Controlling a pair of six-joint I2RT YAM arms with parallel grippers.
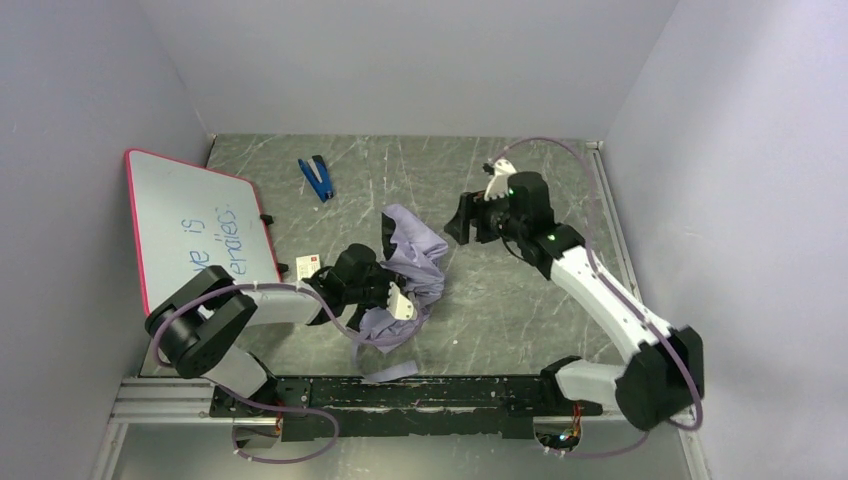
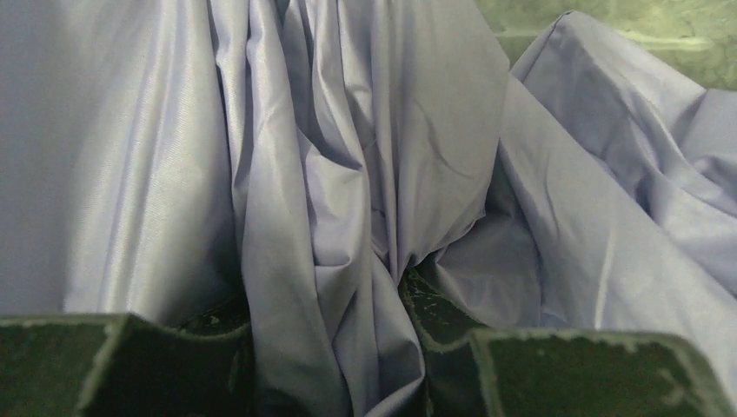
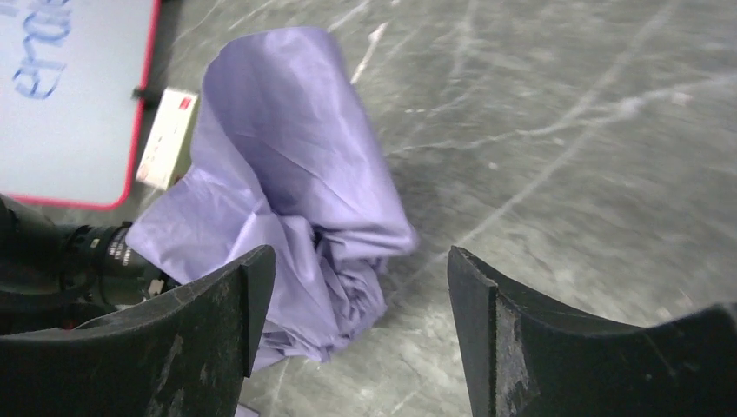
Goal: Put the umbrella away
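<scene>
The umbrella [image 1: 412, 262] is a crumpled bundle of pale lavender fabric lying mid-table; its shaft and handle are hidden. A loose fabric strap [image 1: 392, 373] trails toward the near edge. My left gripper [image 1: 393, 292] is shut on folds of the umbrella fabric [image 2: 348, 261], which fills the left wrist view and passes between the dark fingers [image 2: 452, 321]. My right gripper [image 1: 462, 222] hovers open and empty to the right of the bundle. In the right wrist view the umbrella [image 3: 287, 174] lies ahead and left of my open gripper [image 3: 361, 304].
A whiteboard [image 1: 190, 225] with a red rim and blue writing lies at the left. A small white box [image 1: 305, 264] lies beside it. A blue stapler-like tool [image 1: 317, 177] lies at the back. Walls enclose the table on three sides.
</scene>
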